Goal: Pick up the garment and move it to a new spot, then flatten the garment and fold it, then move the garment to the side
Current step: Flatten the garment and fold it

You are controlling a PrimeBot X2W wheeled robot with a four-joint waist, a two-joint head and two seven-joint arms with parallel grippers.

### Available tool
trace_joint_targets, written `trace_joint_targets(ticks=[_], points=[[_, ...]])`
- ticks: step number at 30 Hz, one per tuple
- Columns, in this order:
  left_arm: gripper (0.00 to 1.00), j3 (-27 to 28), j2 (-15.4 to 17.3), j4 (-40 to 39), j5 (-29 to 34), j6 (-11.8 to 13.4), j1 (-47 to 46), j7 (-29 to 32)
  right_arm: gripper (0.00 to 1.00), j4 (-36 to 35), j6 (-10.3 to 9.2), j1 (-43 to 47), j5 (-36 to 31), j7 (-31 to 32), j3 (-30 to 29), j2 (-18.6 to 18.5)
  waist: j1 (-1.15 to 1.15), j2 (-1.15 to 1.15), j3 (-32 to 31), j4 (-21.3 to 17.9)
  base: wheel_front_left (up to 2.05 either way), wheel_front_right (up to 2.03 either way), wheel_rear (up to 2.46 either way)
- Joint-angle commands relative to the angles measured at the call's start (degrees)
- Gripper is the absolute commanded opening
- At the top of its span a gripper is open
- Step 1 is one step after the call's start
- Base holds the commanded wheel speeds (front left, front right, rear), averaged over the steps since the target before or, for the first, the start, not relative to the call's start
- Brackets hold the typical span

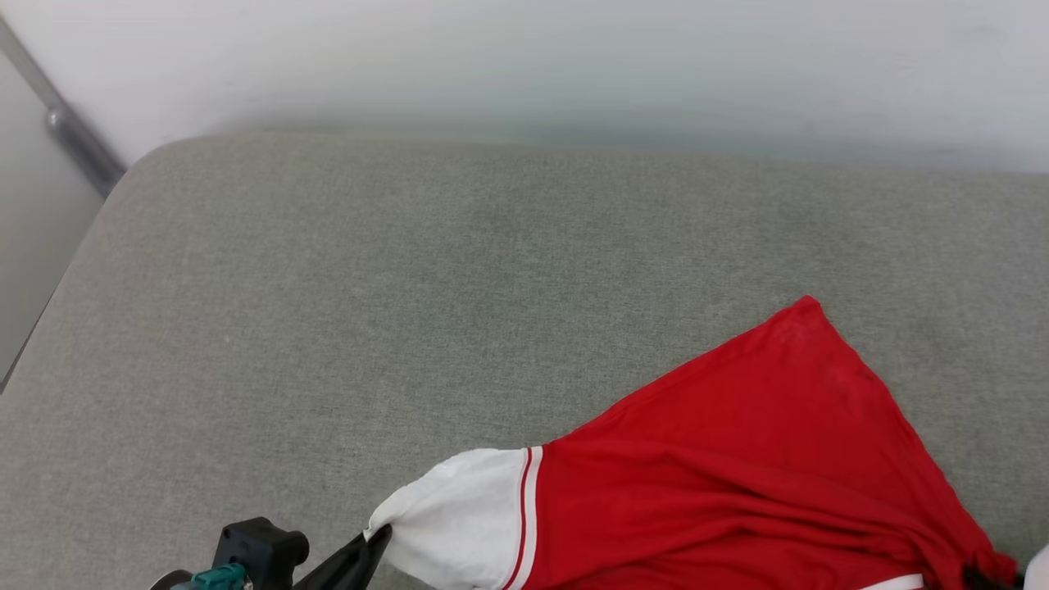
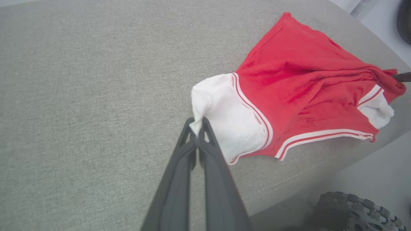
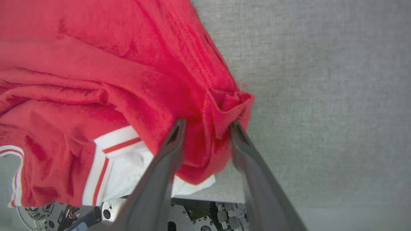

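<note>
Dark fingers of the left tool [image 2: 197, 123] are pressed together, pinching the edge of a white sleeve [image 2: 231, 118] of the red jersey shirt [image 2: 305, 83]. From the head camera, this tool [image 1: 373, 545] sits at the bottom edge, left of middle, gripping the tip of the sleeve [image 1: 459, 516]. The shirt [image 1: 737, 459] lies rumpled on a grey fabric-covered surface [image 1: 328, 287], near its front edge and to the right, with one red corner pointing towards a pale wall [image 1: 524, 57]. White and red striped trim runs along the armhole. At the shirt's far side, the right tool [image 3: 208, 125] has its fingers spread apart, and a bunched fold of red cloth [image 3: 96, 64] sits loosely between them. A knobbly black wheel [image 2: 353, 211] shows below the surface's edge.
</note>
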Motion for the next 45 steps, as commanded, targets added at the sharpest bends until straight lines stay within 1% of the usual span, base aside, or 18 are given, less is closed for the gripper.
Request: trace_joint_targets(ticks=[1,8,11,13,16,20,25,31,38,39,40,41,45], points=[[0.0,0.0,0.0,-0.2,0.2,-0.2,-0.8,-0.1,1.0,-1.0,-0.02,-1.4,0.7,0.3,0.4,-0.6,0.01,0.0,0.5,0.5,0.0,0.0,0.0],[0.0,-0.3,-0.2,-1.5,1.1,-0.3,-2.6,0.3,1.0,-7.9,-0.02,-8.9,1.5,4.0,2.1,-3.8,0.01,0.0,3.3,3.5,0.0,0.0,0.0],[0.0,-0.5,-0.8,-2.2,1.2,-0.7,-3.7,0.2,1.0,-10.2,-0.02,-14.2,-0.1,6.4,4.2,-5.0,0.01,0.0,5.6,5.3,0.0,0.0,0.0],[0.0,-0.8,-1.2,-2.1,1.7,-1.2,-4.7,0.0,1.0,-9.9,-0.02,-17.8,-1.2,8.3,6.1,-5.1,0.01,0.0,7.2,6.7,0.0,0.0,0.0],[0.0,-1.6,-2.0,-1.9,2.2,-2.0,-6.2,-0.2,1.0,-7.3,-0.02,-23.5,-3.3,10.7,8.4,-5.6,0.01,0.0,9.3,9.0,0.0,0.0,0.0],[0.0,-2.5,-3.2,-2.2,2.9,-3.0,-8.3,-0.3,1.0,-2.3,-0.02,-29.9,-6.0,13.6,9.8,-6.4,0.01,0.0,12.2,12.1,0.0,0.0,0.0],[0.0,-3.8,-4.9,-1.7,3.5,-3.9,-10.3,-0.6,1.0,4.3,-0.02,-34.2,-9.4,16.0,11.3,-8.6,0.01,0.0,14.9,15.3,0.0,0.0,0.0],[0.0,-4.6,-6.2,0.3,3.7,-4.8,-11.7,-1.0,1.0,11.1,-0.04,-33.9,-11.2,16.9,12.2,-9.8,0.01,0.0,16.6,17.6,0.0,0.0,0.0],[0.0,-5.0,-6.7,1.6,3.4,-5.4,-12.2,-1.6,1.0,15.9,-0.04,-29.5,-10.3,17.0,13.4,-9.2,0.01,0.0,17.3,18.8,0.0,0.0,0.0],[0.0,-5.0,-6.8,1.7,3.4,-5.4,-12.3,-1.7,0.47,16.2,-0.04,-29.0,-10.3,17.0,13.7,-9.3,0.01,0.0,17.4,18.8,0.0,0.0,0.0],[0.0,-5.0,-6.8,1.8,3.3,-5.3,-12.3,-1.7,0.14,16.4,-0.04,-28.7,-10.3,16.8,13.9,-9.3,0.01,0.0,17.3,18.7,0.0,0.0,0.0],[0.0,-5.0,-6.8,1.9,3.3,-5.3,-12.4,-1.7,0.0,16.5,-0.04,-28.6,-10.3,16.6,14.2,-9.4,0.01,0.0,17.2,18.7,0.0,0.0,0.0],[0.0,-4.5,-6.3,2.0,3.2,-4.8,-12.6,-1.6,0.0,16.1,-0.02,-29.9,-9.3,14.2,14.3,-8.4,0.01,0.0,15.9,17.6,0.0,0.0,0.0]])
